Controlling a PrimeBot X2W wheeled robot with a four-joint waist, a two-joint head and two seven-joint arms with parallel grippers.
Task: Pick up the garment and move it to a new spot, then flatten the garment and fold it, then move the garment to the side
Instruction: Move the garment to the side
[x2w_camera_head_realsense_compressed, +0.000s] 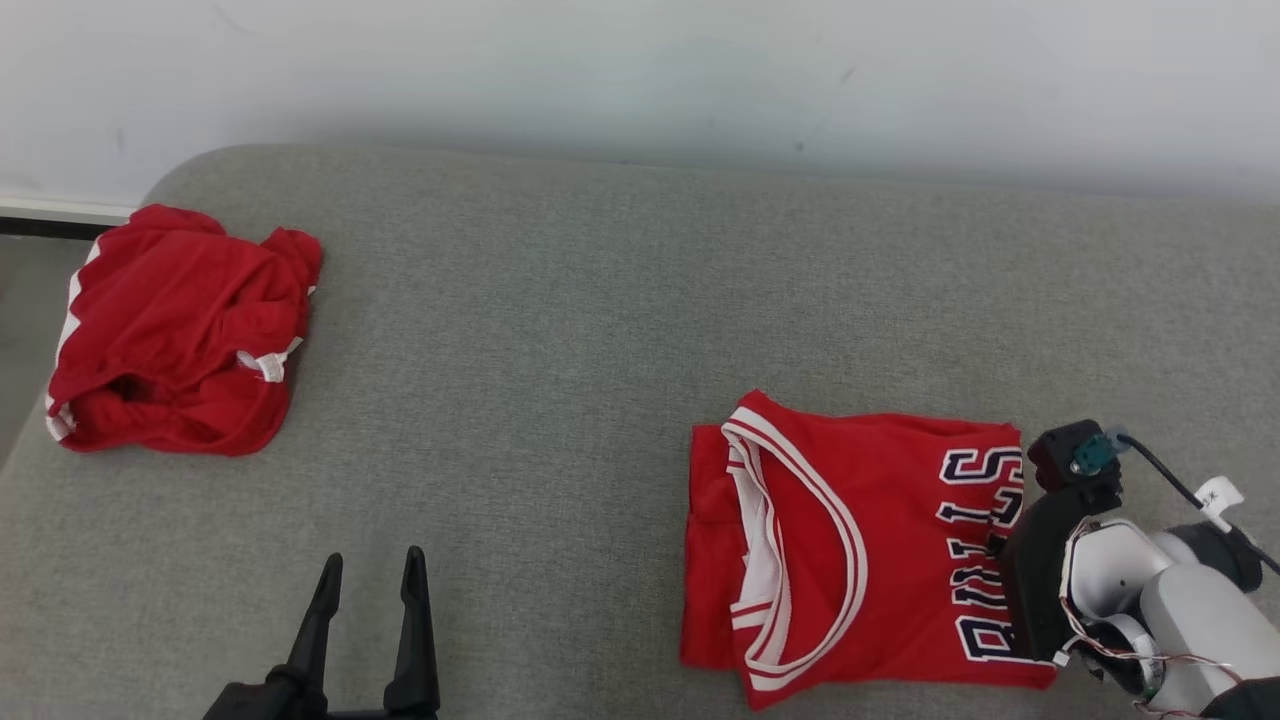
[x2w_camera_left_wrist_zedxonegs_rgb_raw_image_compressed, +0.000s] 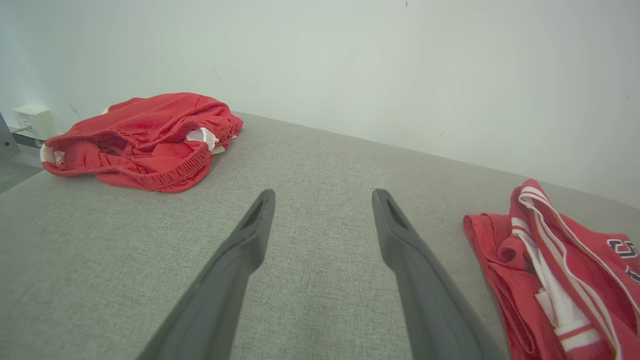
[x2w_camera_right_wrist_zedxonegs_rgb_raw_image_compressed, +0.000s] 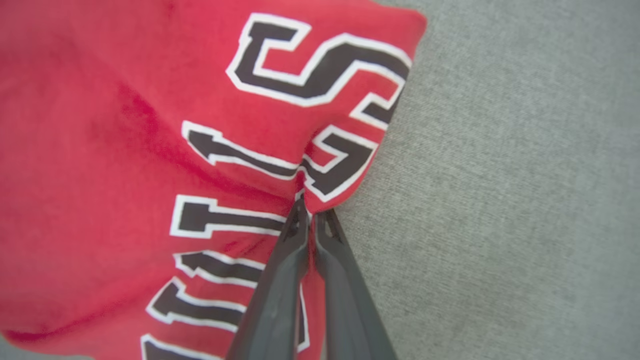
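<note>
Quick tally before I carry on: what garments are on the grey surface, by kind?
Folded red jersey: 1
Crumpled red shorts: 1
Total: 2

Soft, even light makes everything bright, with only faint shadows. The plain white wall (x2w_camera_head_realsense_compressed: 640, 70) looks pale and washed out. Up close, the red jersey with black letters (x2w_camera_right_wrist_zedxonegs_rgb_raw_image_compressed: 100, 150) looks blurry at the edges.

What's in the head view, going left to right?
Shorts → left gripper, jaws open → jersey → right gripper, jaws shut on the jersey's right edge.
</note>
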